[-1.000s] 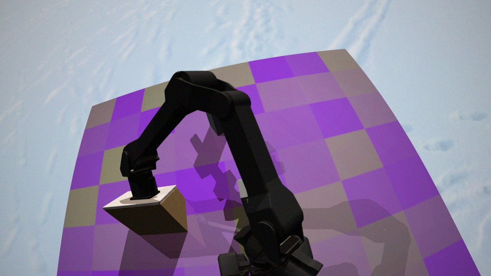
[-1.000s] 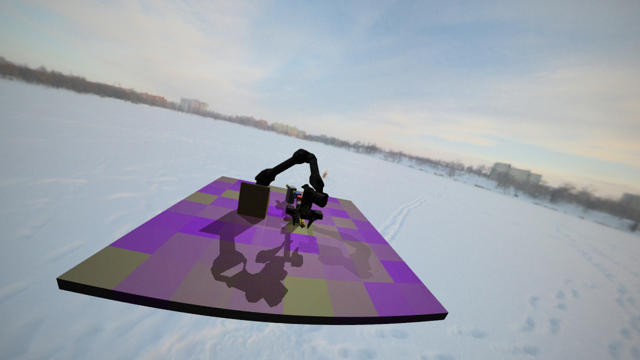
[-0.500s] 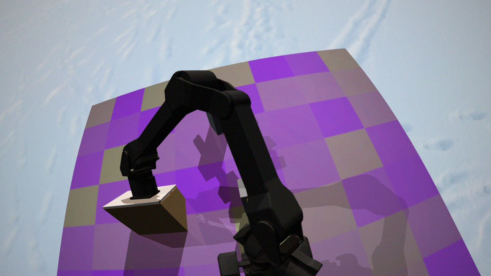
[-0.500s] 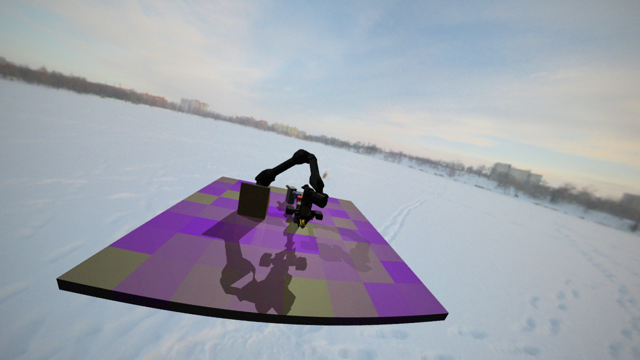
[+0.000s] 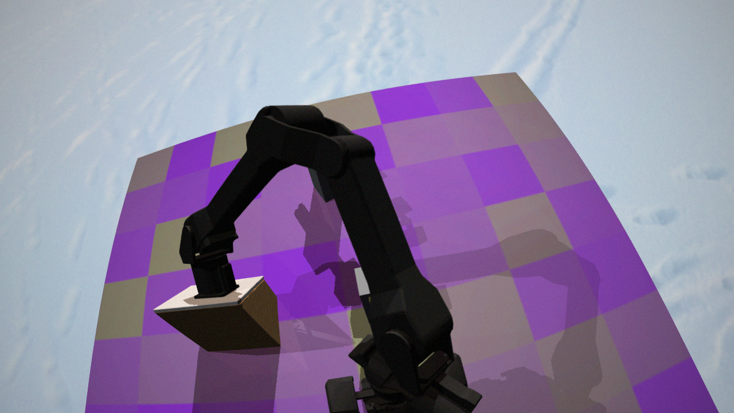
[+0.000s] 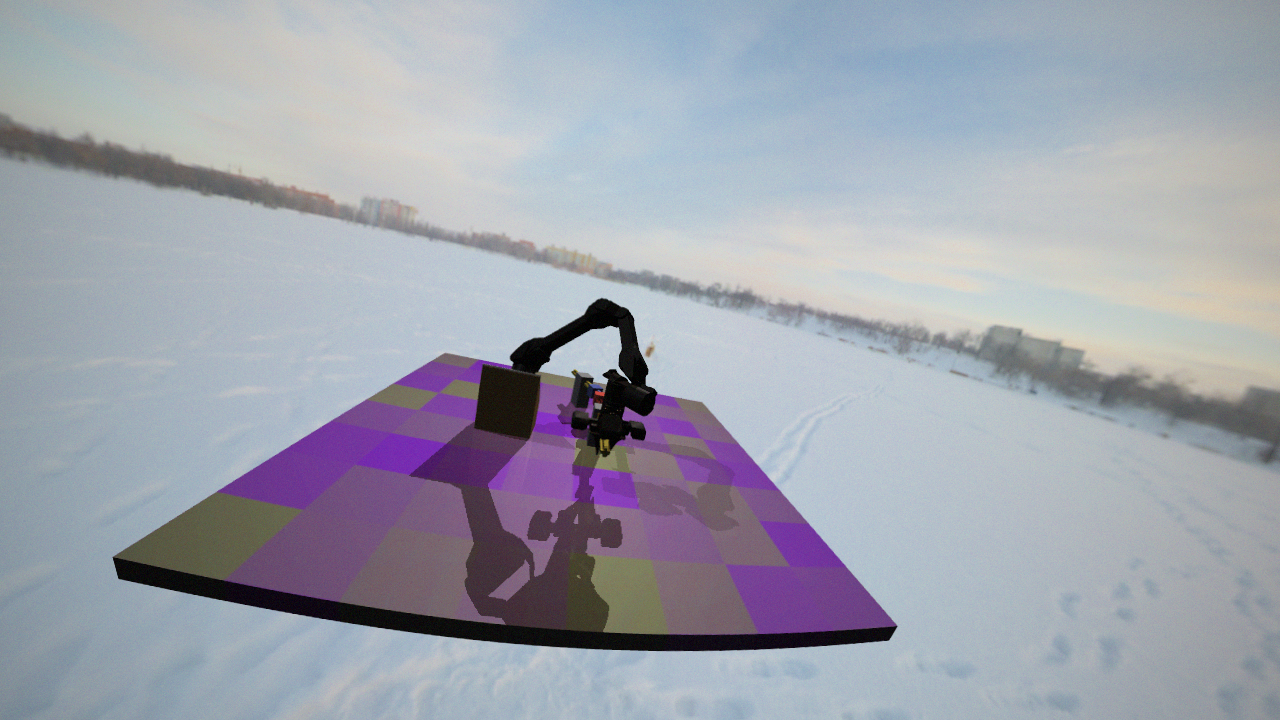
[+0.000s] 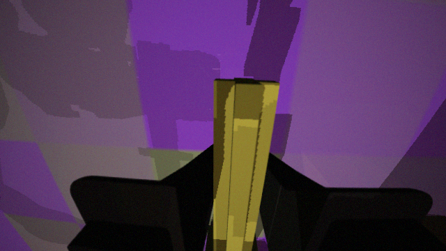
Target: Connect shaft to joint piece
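Note:
A long yellow shaft (image 6: 605,446) (image 7: 244,160) runs up the middle of the wrist view, its free end toward the top. My gripper (image 7: 235,148) is shut on this shaft, a black finger against each side. In the exterior view the arm covers most of the shaft and its block. A grey block (image 6: 581,390) stands behind the gripper with small blue and red parts (image 6: 597,395) of the joint beside it. The direction of the joint's opening is too small to tell. In the top view the arm hides the joint, and the fingertips are out of sight.
The arm's base stands on a wooden box (image 5: 230,326) (image 6: 506,401) with a white top, to the left of the blocks. The board (image 5: 425,190) (image 6: 501,537) has purple and tan squares with arm shadows on it. Its edges drop to snow.

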Tool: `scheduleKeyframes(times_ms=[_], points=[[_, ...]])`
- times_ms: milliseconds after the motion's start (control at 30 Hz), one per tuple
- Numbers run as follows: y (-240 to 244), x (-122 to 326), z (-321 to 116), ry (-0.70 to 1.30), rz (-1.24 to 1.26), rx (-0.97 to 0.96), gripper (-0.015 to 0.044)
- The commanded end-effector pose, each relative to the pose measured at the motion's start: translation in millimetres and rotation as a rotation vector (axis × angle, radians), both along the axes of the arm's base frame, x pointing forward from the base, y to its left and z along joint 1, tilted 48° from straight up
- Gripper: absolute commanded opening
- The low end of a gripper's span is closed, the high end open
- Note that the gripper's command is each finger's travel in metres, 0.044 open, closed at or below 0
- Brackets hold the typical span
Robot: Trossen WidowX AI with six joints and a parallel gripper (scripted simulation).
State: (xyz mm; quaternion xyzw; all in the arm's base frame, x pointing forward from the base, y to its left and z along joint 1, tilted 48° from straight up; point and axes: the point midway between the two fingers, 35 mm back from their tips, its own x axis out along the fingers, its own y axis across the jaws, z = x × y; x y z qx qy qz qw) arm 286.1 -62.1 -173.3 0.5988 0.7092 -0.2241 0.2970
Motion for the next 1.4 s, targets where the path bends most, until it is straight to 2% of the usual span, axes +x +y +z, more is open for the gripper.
scheduleKeyframes(times_ms=[0,167,1367], points=[[0.0,0.0,0.0,0.0,0.0,0.0,0.0047],[0.0,0.0,0.0,0.0,0.0,0.0,0.0],[33.2,-7.3,33.5,-0.002,-0.011,0.007,0.0]])
